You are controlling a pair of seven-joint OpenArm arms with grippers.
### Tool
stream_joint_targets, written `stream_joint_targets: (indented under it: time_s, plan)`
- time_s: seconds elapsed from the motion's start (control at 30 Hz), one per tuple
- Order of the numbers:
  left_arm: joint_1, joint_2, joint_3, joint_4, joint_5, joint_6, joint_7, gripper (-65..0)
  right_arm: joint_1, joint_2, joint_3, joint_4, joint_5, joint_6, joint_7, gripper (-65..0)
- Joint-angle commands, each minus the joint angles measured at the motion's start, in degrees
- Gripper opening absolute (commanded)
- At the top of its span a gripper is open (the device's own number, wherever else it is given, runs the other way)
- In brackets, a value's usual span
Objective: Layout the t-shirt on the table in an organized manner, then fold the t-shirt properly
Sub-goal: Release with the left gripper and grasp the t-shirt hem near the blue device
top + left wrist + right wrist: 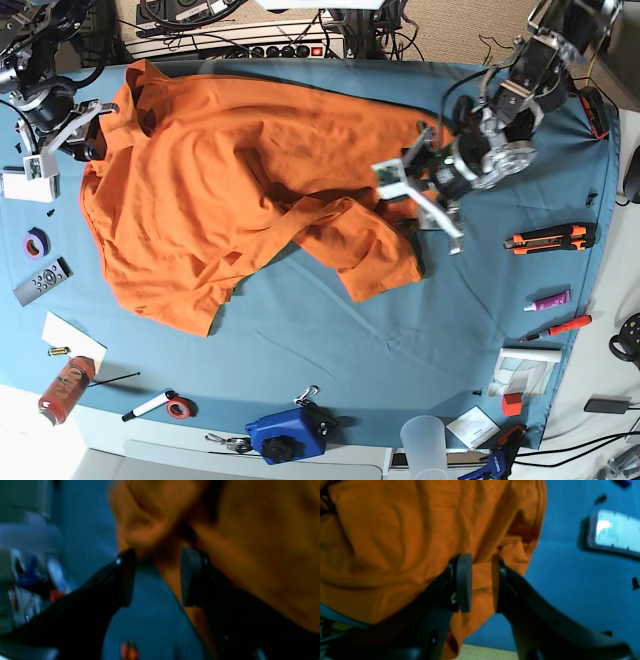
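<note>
Left claw [156, 576]: apart, t-shirt [230, 190] edge between, unclamped.
Right claw [481, 582]: part open above cloth, empty.
Plan: I spread flat on surface [330, 330] first.

1. Two arms are seen, built of silver-grey metal segments and black joints.
2. Each left gripper [156, 577] finger is black and curved, tipped with a flat, dark grey pad [190, 576].
3. The right gripper [481, 582] is built alike; a small screw is seen beside its grey pad [464, 582].
4. Black cables are run along the arms.
</note>
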Motion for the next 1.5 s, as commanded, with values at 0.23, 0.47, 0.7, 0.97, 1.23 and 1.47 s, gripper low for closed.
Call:
stream_joint_targets:
  time_s: [0.23,0.47,0.7,0.97,1.23,1.47]
  plan:
    - [-7.9,-0.3,9.9,-5.6,6.8,4.2,-0.9,-35.5,0.1,0.9,0.5,1.0,0.5,0.0,1.4,-50.7]
    - [-12.3,0.5,13.5,-11.8,8.4,4.6,-1.0,-35.5,0.1,0.9,0.5,1.0,0.5,0.0,1.5,-50.7]
    - [-12.9,1.5,13.7,-12.4,8.2,5.6,-1.1,-36.8,0.1,0.9,0.5,1.0,0.4,0.0,2.0,-50.7]
    - [-13.0,5.0,13.7,-12.4,4.3,9.9,-1.0,-57.4,0.1,0.9,0.5,1.0,0.4,0.0,2.9,-50.7]
    - [-19.9,9.7,13.7,-13.2,-2.4,18.5,2.2,-65.0,0.1,0.9,0.5,1.0,-0.3,-0.1,2.9,-50.7]
    - [-34.7,17.6,13.7,-33.8,-5.1,19.4,1.9,-65.0,0.1,0.9,0.5,1.0,-0.6,0.0,2.9,-50.7]
